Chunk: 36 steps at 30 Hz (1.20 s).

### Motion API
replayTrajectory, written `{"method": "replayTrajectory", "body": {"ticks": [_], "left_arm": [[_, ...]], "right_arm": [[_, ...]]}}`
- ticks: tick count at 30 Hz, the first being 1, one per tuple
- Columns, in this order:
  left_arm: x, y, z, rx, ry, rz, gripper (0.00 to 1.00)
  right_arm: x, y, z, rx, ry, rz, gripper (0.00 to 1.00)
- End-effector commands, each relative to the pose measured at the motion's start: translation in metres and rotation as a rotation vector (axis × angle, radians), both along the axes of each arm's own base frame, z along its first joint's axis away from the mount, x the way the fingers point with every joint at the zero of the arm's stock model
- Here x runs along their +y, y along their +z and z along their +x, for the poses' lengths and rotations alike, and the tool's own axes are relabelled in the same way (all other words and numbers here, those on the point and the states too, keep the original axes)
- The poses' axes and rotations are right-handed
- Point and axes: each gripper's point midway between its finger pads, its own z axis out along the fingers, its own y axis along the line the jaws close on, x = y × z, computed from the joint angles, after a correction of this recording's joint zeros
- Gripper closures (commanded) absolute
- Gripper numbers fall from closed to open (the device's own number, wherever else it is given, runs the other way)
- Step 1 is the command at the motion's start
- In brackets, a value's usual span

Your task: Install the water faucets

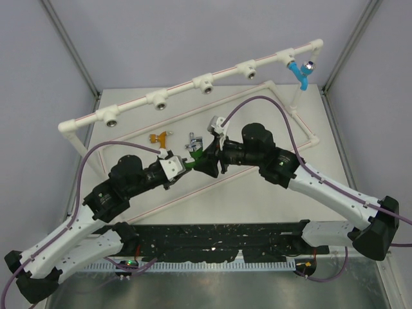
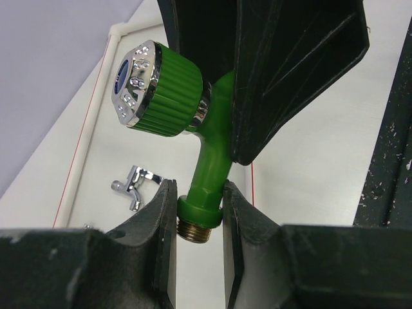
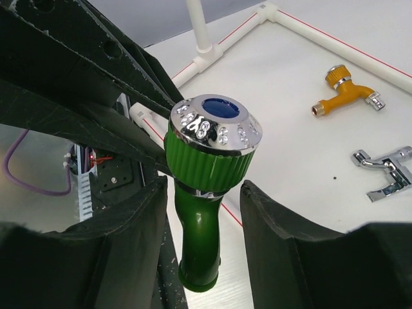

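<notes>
The green faucet (image 1: 197, 154) with its chrome-capped knob hangs between both grippers above the table's middle. My left gripper (image 1: 187, 165) is shut on its green collar just above the brass thread (image 2: 195, 228), a finger on each side. My right gripper (image 1: 207, 161) is open and straddles the faucet's neck (image 3: 203, 232) under the knob, with a gap at one finger (image 3: 283, 225). The blue faucet (image 1: 298, 71) sits in the rightmost socket of the white pipe frame (image 1: 187, 90). The orange-gold faucet (image 1: 161, 137) and the silver faucet (image 1: 192, 143) lie on the table.
The pipe frame's raised rail has several open round sockets (image 1: 159, 102) along the back. Its floor pipes (image 1: 302, 135) form a slanted rectangle on the table. In the right wrist view the orange-gold faucet (image 3: 344, 93) and silver faucet (image 3: 386, 168) lie to the right. The silver one also shows in the left wrist view (image 2: 134, 185).
</notes>
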Motion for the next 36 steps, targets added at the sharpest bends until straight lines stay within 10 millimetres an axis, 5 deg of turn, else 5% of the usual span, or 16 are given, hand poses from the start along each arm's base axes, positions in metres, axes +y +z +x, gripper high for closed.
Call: {"method": "replayTrajectory", "body": {"ticks": [1,9,13,16,18,23,31,36], "left_arm": [[-0.006,0.034,-0.003,-0.048,-0.025,-0.079,1.00],[-0.007,0.042,-0.004,-0.053,-0.026,-0.100,1.00],[-0.007,0.043,-0.003,-0.051,-0.024,-0.103,1.00],[-0.003,0.042,0.001,-0.038,0.018,-0.113,1.00],[0.004,0.042,0.007,-0.033,0.072,-0.118,0.88],[0.022,0.047,0.014,-0.009,0.184,-0.141,0.31],[0.073,0.054,0.028,0.116,0.460,-0.239,0.11],[0.115,0.044,0.031,0.203,0.656,-0.316,0.02]], "right_arm": [[0.006,0.024,0.001,-0.045,0.007,0.047,0.48],[0.007,0.019,-0.002,-0.027,0.030,0.041,0.57],[0.007,0.018,-0.003,-0.026,0.039,0.035,0.72],[0.005,0.019,-0.004,-0.048,0.050,0.031,0.95],[0.000,0.018,-0.001,-0.064,0.038,0.021,0.95],[-0.026,0.020,0.019,-0.164,-0.030,0.005,0.95],[-0.083,0.036,0.060,-0.402,-0.185,-0.020,0.94],[-0.127,0.057,0.088,-0.776,-0.417,-0.060,0.95]]}}
